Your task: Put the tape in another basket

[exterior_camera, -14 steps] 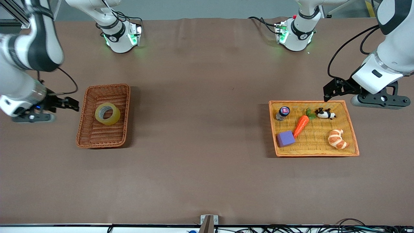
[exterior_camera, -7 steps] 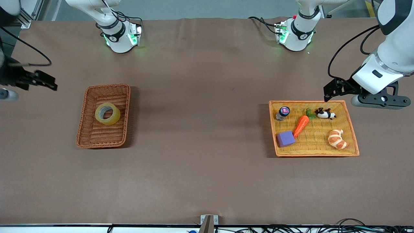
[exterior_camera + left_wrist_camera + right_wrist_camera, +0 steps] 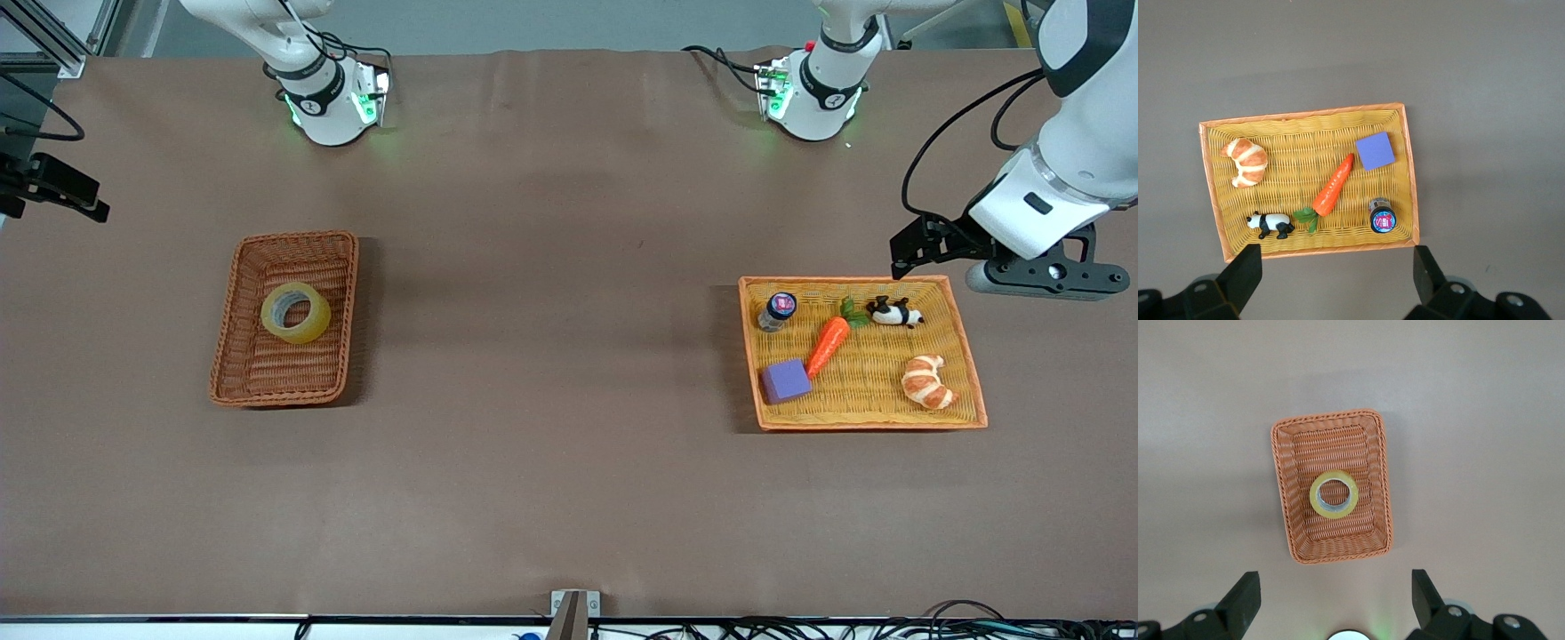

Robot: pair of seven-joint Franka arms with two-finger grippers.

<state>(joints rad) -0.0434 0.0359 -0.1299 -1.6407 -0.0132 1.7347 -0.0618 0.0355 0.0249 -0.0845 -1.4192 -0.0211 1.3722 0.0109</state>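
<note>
— Yellowish tape (image 3: 295, 312) is lying flat in the reddish basket (image 3: 245, 378), so we are judging the move finished.
— Agreed; our right gripper (image 3: 1331, 603) and left gripper (image 3: 1335, 280) are hanging wide open and empty, needing only to wait.

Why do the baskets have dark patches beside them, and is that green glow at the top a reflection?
Front view: soft shadows fall on the table beside the reddish-brown basket and the orange-yellow tray, so light seems to come from above at a slant. The green glow comes from lights on the arm bases. Right wrist view: the tape looks sharp and the table pale. Left wrist view: even light, no glare.
</note>
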